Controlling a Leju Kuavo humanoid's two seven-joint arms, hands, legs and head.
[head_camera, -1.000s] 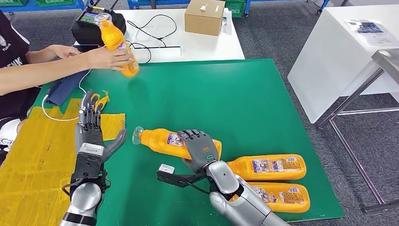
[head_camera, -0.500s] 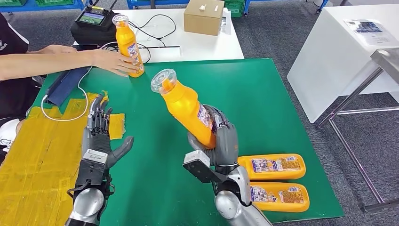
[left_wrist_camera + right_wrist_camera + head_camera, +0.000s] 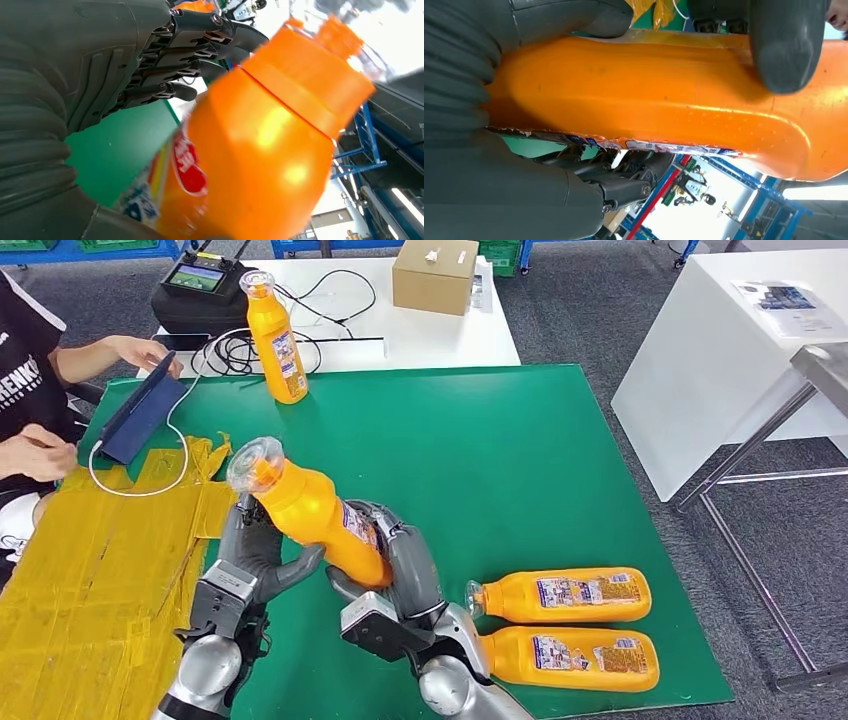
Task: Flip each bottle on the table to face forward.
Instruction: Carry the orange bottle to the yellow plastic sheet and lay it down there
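My right hand grips an orange bottle by its lower body and holds it tilted above the green mat, clear cap up and to the left. My left hand is against the bottle's upper part: its fingers stay straight behind the neck and its thumb reaches under the body. Up close, the left wrist view shows that bottle beside the extended fingers. In the right wrist view the bottle sits under the thumb. Two more bottles lie on the mat's near right. Another bottle stands upright at the far left.
A person sits at the left with a tablet and a white cable. Yellow taped sheeting covers the left side. A cardboard box and a black device stand on the white table behind. Another white table stands to the right.
My right hand picked the lying bottle up and carried it left; my left hand came in to meet it. The person stood their bottle upright and drew the hand away.
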